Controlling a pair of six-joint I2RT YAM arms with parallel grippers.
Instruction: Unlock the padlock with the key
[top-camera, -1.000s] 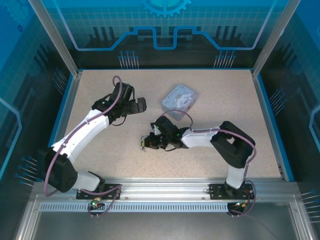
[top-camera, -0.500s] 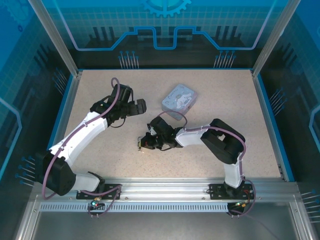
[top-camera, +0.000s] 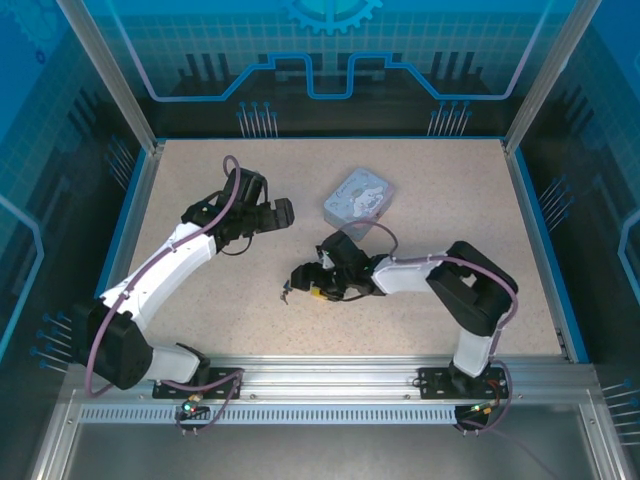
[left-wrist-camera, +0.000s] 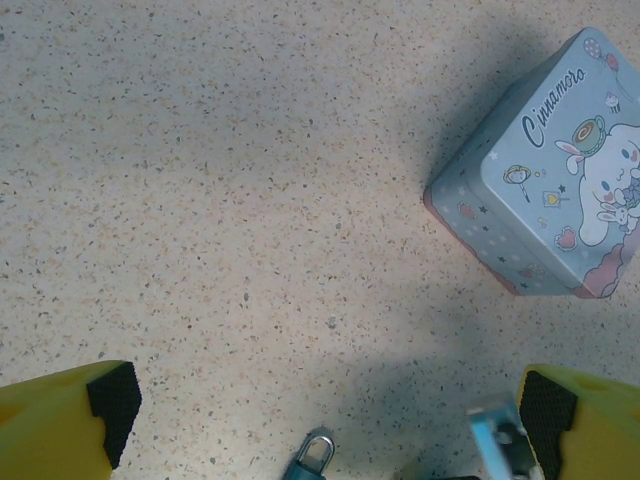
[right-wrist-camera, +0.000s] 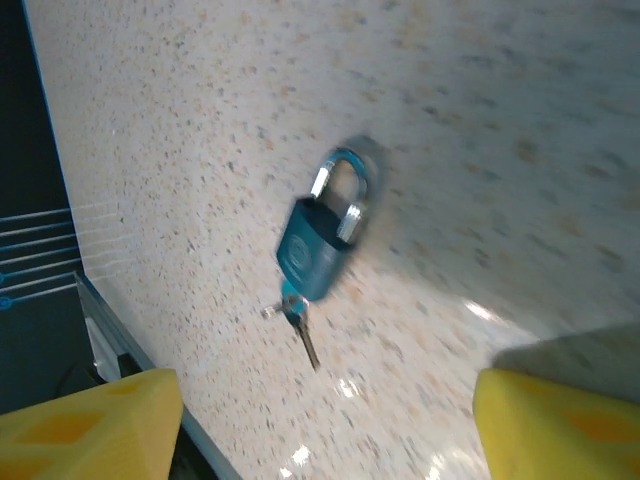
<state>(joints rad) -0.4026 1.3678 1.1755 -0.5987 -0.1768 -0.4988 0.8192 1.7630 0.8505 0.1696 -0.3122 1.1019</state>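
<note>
The padlock (right-wrist-camera: 315, 250) is small with a teal body and a silver shackle, and it lies flat on the speckled table. The key (right-wrist-camera: 308, 340) sticks out from the bottom end of the padlock's body, next to a blue key head. My right gripper (right-wrist-camera: 325, 430) is open and hovers just short of the key, holding nothing. From above, the padlock (top-camera: 286, 294) lies just left of my right gripper (top-camera: 305, 282). My left gripper (top-camera: 274, 214) hangs open farther back. In its wrist view the padlock's shackle (left-wrist-camera: 316, 448) shows between the wide-spread fingers of the left gripper (left-wrist-camera: 325, 425).
A pale blue tin box (top-camera: 358, 197) printed with a cartoon stands behind the right gripper. In the left wrist view the tin box (left-wrist-camera: 545, 175) is at the upper right. The table's near metal rail (top-camera: 330, 375) runs in front of the padlock.
My right gripper was shut low over the padlock and key. It has since opened, let go and drawn back to the right. The left arm has hardly moved.
</note>
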